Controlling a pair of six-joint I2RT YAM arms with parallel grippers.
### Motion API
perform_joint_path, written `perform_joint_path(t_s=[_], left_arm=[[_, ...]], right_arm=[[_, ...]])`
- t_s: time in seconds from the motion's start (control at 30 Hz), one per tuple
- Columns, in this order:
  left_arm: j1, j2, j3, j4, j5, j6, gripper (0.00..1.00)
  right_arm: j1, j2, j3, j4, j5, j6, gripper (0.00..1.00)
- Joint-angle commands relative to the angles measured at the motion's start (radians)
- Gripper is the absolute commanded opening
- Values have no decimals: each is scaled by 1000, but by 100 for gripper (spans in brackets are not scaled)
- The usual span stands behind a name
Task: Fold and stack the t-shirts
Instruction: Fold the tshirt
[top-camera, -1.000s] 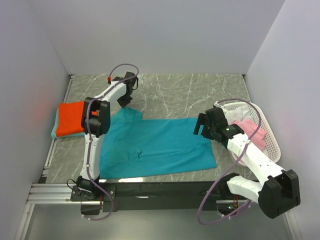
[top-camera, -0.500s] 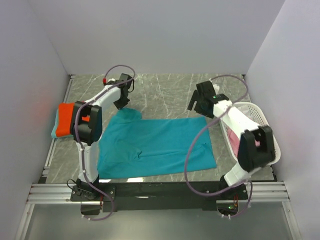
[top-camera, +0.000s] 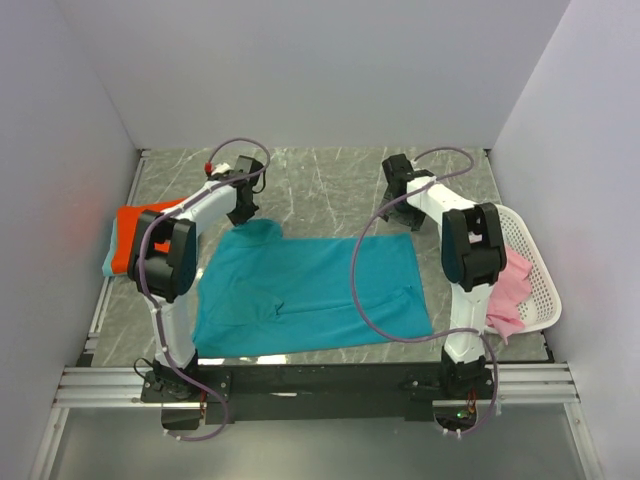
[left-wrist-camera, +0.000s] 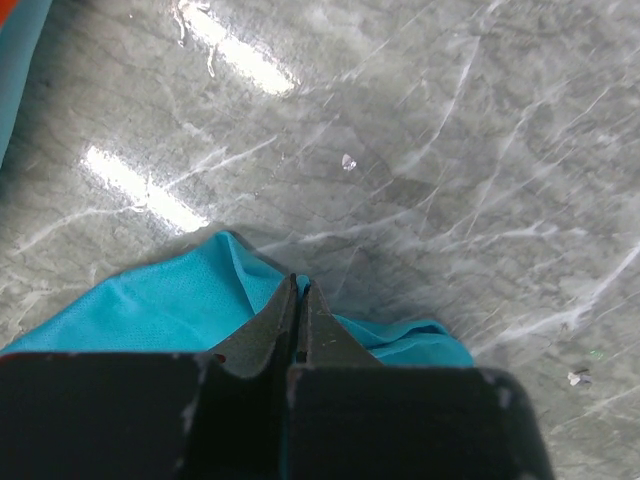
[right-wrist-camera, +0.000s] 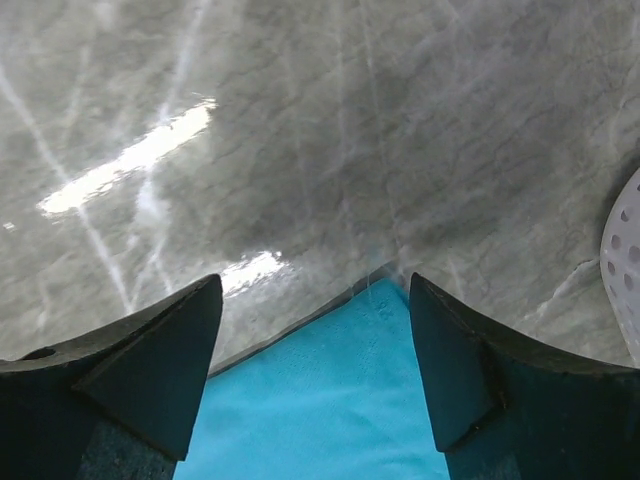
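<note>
A teal-blue t-shirt (top-camera: 310, 290) lies spread flat across the middle of the marble table. My left gripper (top-camera: 243, 213) is shut on its far left corner, and the left wrist view shows the cloth (left-wrist-camera: 150, 310) pinched between the closed tips (left-wrist-camera: 300, 285). My right gripper (top-camera: 402, 215) hovers over the far right corner. Its jaws stand wide apart, with the corner of the shirt (right-wrist-camera: 350, 400) lying between them, untouched. An orange-red t-shirt (top-camera: 135, 235) sits folded on a light teal one (top-camera: 108, 262) at the left. A pink t-shirt (top-camera: 510, 285) hangs in the basket.
A white mesh basket (top-camera: 540, 270) stands at the right edge of the table, and its rim (right-wrist-camera: 625, 260) shows at the right of the right wrist view. Grey walls close in the left, back and right. A black rail runs along the near edge.
My right arm moved back and down to the shirt's far right corner, and its jaws narrowed slightly. The left gripper lifted its held corner and drew it a little toward the front.
</note>
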Motion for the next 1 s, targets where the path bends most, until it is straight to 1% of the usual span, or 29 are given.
perform_joint_path(t_s=[0.0,0.1,0.37,0.53,0.73,0.77,0.8,0.83,0.97], left_arm=[[-4,-70,-19,46,15,22,1],[-6,-81,-30,47,10,19,1],[-6,-107,-51,54,9,9,1],[-6,-110,-51,50,12,3,1],[-6,-122,-57,49,6,-2,1],[-6,-124,-59,47,6,-2,1],[-6,-127,-60,47,6,-4,1],[-6,-129,-62,47,4,-4,1],[-6,-142,-89,55,2,-8,1]], right_arm=[[-7,14,40,-43,68,39,81],[-7,28,31,-52,69,49,80],[-6,31,21,-83,60,88,71],[-4,33,26,-106,51,97,68],[-4,17,-2,-98,43,100,53],[-6,14,-6,-98,45,99,47],[-4,14,-8,-98,43,100,44],[-6,11,-11,-97,43,103,38],[-4,3,-23,-94,45,105,27]])
